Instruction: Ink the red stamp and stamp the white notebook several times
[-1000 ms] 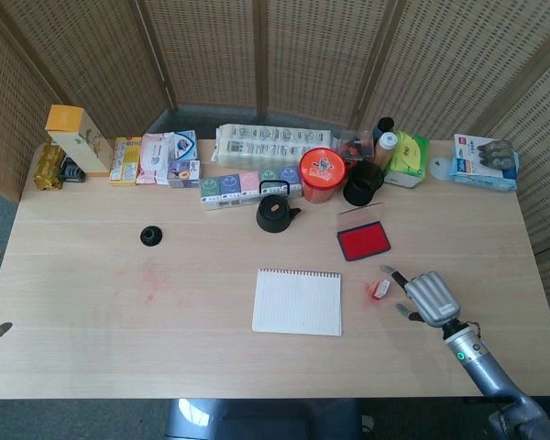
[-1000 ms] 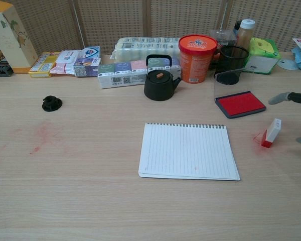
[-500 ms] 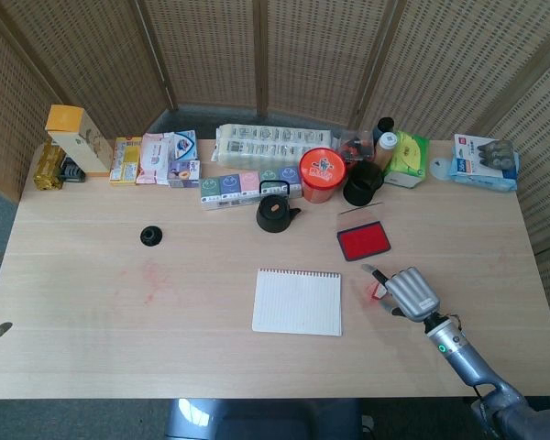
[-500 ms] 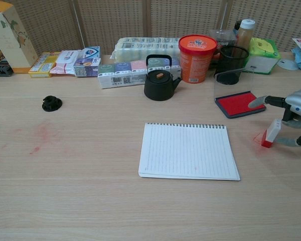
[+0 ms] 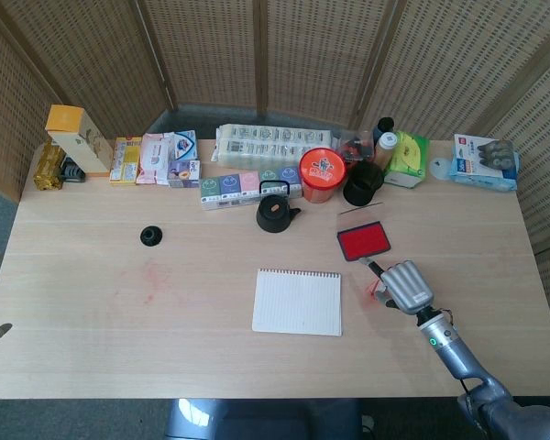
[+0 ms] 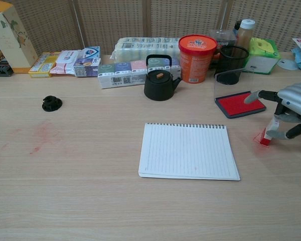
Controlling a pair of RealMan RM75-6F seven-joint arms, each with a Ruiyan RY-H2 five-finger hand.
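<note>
Red stamp (image 6: 265,136) sits in my right hand's (image 6: 291,108) loose fingers; grip unclear, head view hides it.

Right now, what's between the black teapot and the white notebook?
Nothing: only bare table lies between the black teapot and the white notebook, clearest in the chest view.

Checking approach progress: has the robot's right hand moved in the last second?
Yes. The right hand moved left toward the red ink pad, now over the small red-and-white stamp.
</note>
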